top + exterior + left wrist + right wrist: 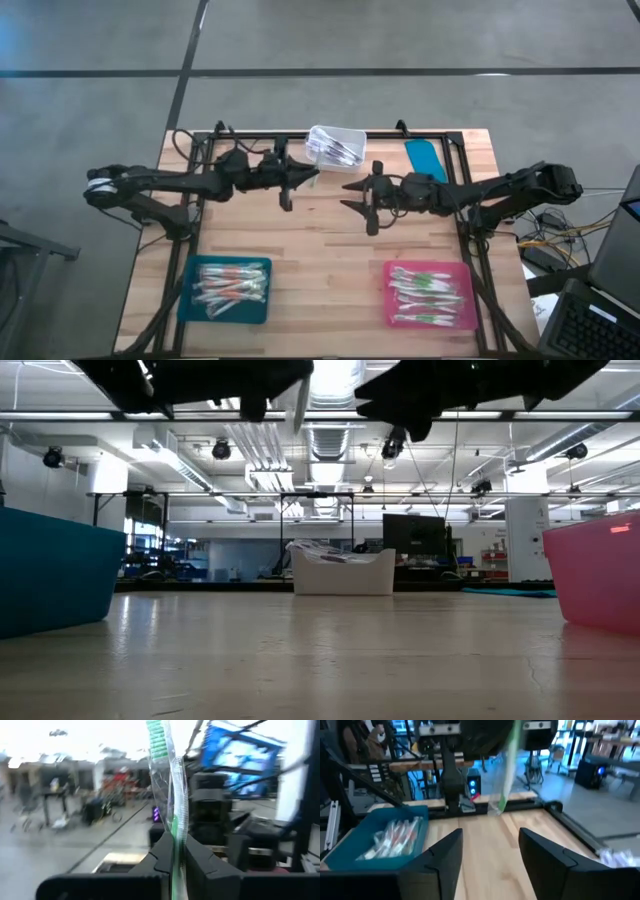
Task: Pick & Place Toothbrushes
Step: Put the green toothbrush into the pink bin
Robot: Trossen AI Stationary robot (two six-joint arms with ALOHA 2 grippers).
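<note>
Toothbrushes fill my teal tray, the pink tray and white bin. My left gripper pinches a green wrapped toothbrush; my right gripper stands spread, empty.

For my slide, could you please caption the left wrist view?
Left claw shut on a wrapped green toothbrush.

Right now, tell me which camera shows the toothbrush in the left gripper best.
Left wrist view: the green-bristled toothbrush stands wrapped between the left gripper's shut fingers. Right wrist view shows it blurred, hanging. The high view shows a sliver, the low view a pale streak.
</note>
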